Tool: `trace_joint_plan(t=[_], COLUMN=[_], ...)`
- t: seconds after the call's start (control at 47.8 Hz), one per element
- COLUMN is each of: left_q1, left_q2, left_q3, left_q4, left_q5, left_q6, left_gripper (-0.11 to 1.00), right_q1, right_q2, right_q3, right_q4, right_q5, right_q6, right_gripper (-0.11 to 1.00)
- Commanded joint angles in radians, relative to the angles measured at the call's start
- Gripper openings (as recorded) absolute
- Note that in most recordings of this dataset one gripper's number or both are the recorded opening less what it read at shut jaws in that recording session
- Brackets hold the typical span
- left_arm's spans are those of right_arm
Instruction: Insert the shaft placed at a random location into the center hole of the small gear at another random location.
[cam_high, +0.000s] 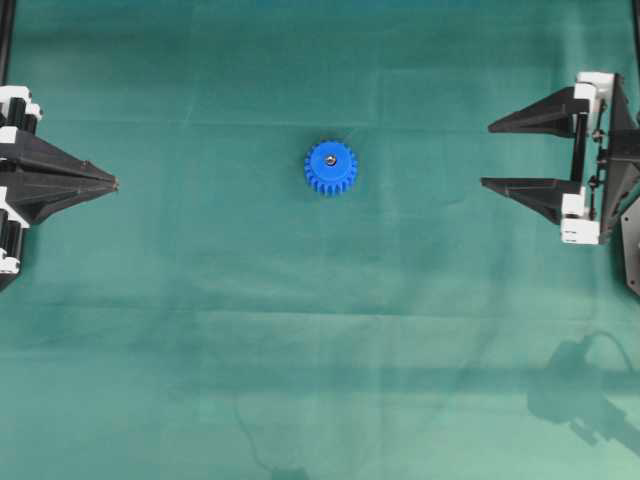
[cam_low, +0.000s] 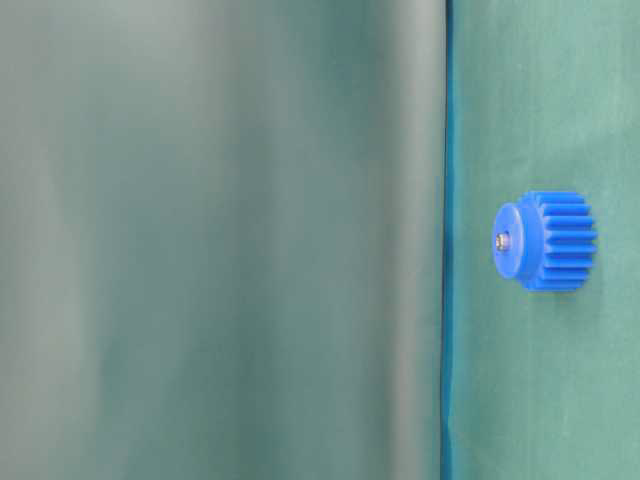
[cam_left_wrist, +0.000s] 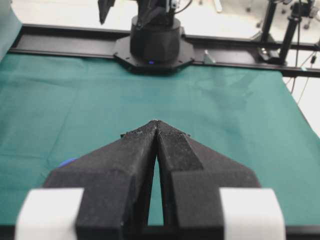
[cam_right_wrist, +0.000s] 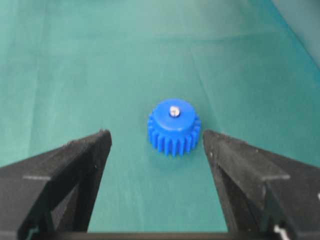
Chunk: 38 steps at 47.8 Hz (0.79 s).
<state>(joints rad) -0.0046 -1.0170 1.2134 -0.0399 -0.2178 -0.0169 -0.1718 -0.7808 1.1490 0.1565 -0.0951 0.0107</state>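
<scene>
A green cloth covers the table (cam_high: 200, 330), flat apart from faint fold lines, with black rails at its edges. Nearest the right end effector (cam_right_wrist: 156, 142), its two black fingers stand spread wide with nothing between them. Just ahead, centred in the gap, sits the small gear (cam_right_wrist: 174, 127), bright blue, resting flat on its bottom face with the hub face up. A silvery dot shows in the middle of that face: it looks like the shaft (cam_right_wrist: 174, 111), seated upright in the center hole (cam_high: 329, 158), its tip barely above the hub. Well beyond the gear, at the far side of the table, the left end effector (cam_high: 113, 183) has its fingers pressed together at the tips, gripping nothing.

The insertion seems done, so the step in hand is judged to be clearing away cleanly. To do it well, the right end effector should keep its fingers wide and move straight away from the gear, never sweeping sideways, since a brush against the teeth could tip the gear and loosen the pin. The left one is best left parked where it is
</scene>
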Motion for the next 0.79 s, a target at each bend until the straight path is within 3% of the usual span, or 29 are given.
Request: trace_joint_plan(t=[0.0,0.773], left_q1=[-0.002,-0.002], left_q2=[0.003,0.003], left_q3=[-0.008,-0.005], left_q4=[-0.002,-0.002], left_q5=[-0.005,-0.003], left_q6=[0.002,0.002], left_gripper=[0.0,0.0], right_q1=[0.003,0.002], right_q2=[-0.005,0.005], right_q3=[-0.006,-0.006], right_q4=[-0.002,-0.006], right_q5=[0.0,0.0], right_q6=[0.002,0.0], right_gripper=[0.76,0.76])
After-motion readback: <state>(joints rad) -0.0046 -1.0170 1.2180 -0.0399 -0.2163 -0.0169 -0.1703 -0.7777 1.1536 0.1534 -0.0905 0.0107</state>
